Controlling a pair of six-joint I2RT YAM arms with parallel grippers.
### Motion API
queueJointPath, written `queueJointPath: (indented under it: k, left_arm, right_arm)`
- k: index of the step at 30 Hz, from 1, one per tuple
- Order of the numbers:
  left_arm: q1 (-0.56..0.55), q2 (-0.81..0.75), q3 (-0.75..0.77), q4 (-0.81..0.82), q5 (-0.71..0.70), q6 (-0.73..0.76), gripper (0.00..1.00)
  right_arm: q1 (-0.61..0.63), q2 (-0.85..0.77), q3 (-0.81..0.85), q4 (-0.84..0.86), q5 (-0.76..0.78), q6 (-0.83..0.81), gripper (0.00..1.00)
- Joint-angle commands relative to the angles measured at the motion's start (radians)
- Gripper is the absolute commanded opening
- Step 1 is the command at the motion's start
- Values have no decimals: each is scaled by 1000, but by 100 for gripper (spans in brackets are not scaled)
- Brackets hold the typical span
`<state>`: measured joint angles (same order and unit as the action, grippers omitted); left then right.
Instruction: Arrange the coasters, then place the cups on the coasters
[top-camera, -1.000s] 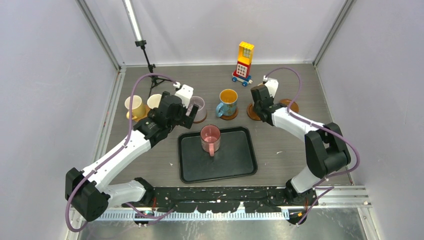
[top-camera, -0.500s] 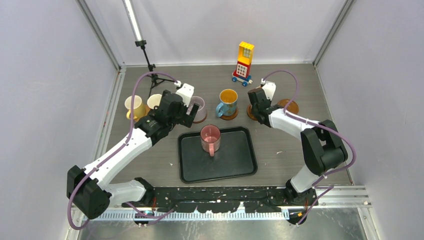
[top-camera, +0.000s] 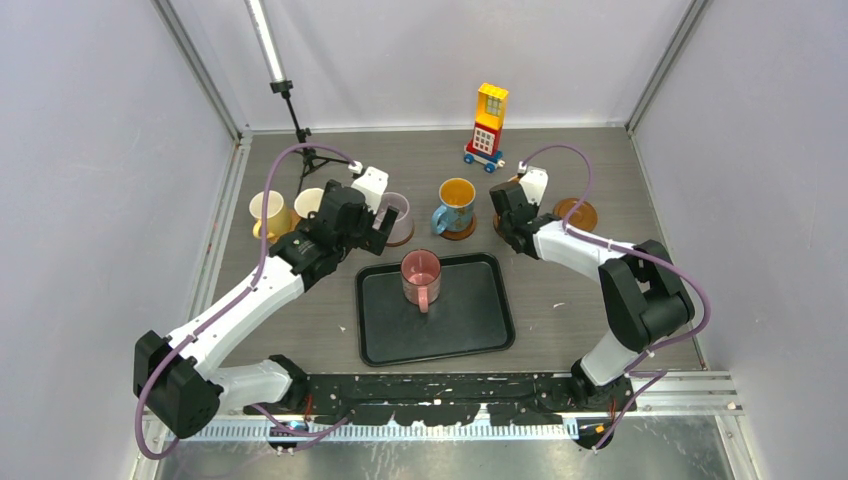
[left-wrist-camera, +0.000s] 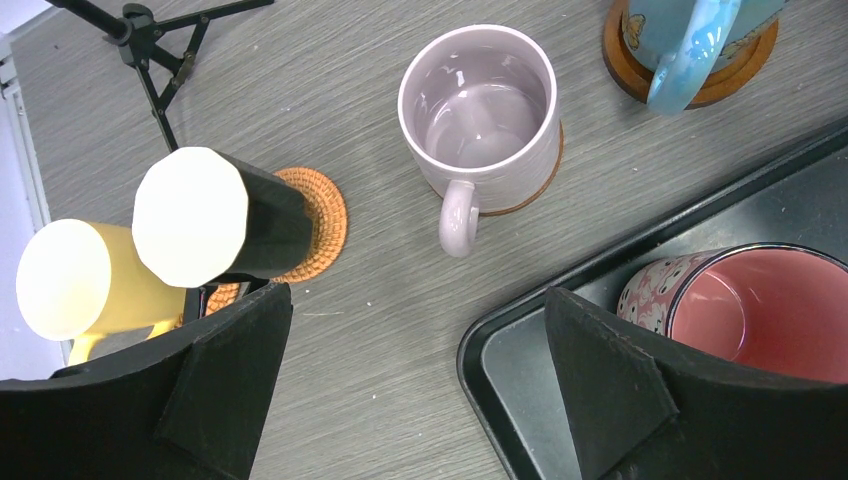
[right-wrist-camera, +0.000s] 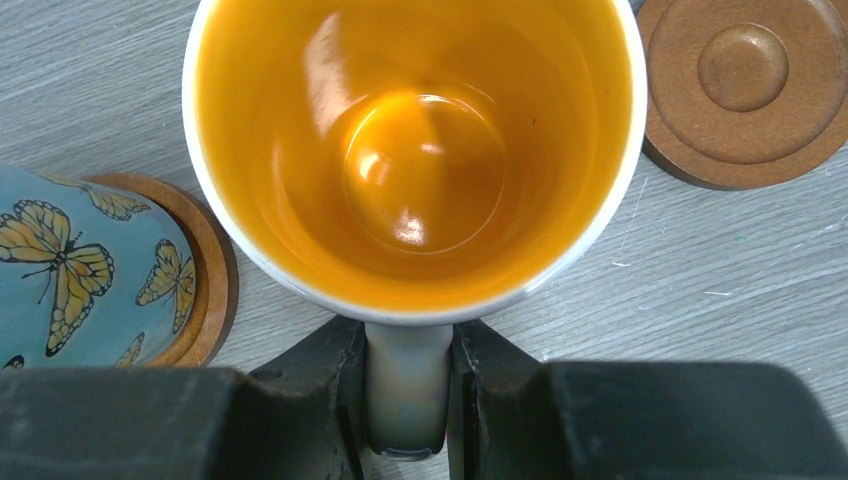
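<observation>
The right gripper (right-wrist-camera: 408, 400) has its fingers clamped on the handle of the whitish mug (right-wrist-camera: 420, 150). The mug stands upright over the far half of the tabletop, right of centre, with its handle pointing back at the fingers. 1 bare coaster (right-wrist-camera: 742, 90) lies just beside the mug, toward the right edge. Another sits beneath the mug. The left gripper (left-wrist-camera: 415, 400) has its fingers wide and empty, near the tray's (left-wrist-camera: 520, 380) far-left corner.

Grey wood-grain tabletop (top-camera: 580, 290). Black tray (top-camera: 490, 335) lay front centre. Behind it ran a row of coasters (top-camera: 579, 214), the rightmost bare. Toy block tower (top-camera: 488, 125) and a light-stand tripod (top-camera: 283, 88) stood toward the back edge.
</observation>
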<state>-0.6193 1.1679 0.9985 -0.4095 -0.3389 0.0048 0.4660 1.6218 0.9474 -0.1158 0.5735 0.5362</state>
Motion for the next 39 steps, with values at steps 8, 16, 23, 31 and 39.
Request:
queueJointPath:
  k: [8, 16, 23, 31, 39]
  left_arm:
    - [6, -1, 25, 17, 18, 0, 100]
    - [7, 3, 26, 20, 20, 0, 100]
    - [6, 6, 25, 16, 23, 0, 100]
    - [8, 5, 28, 11, 23, 1, 100]
    - [9, 11, 32, 9, 23, 0, 100]
  right_arm:
    - [38, -62, -1, 40, 97, 50, 1]
    - [56, -71, -16, -8, 117, 72, 2]
    - [55, -64, -13, -36, 105, 94, 20]
    - [54, -55, -38, 23, 97, 45, 30]
    - [45, -58, -51, 45, 99, 30, 31]
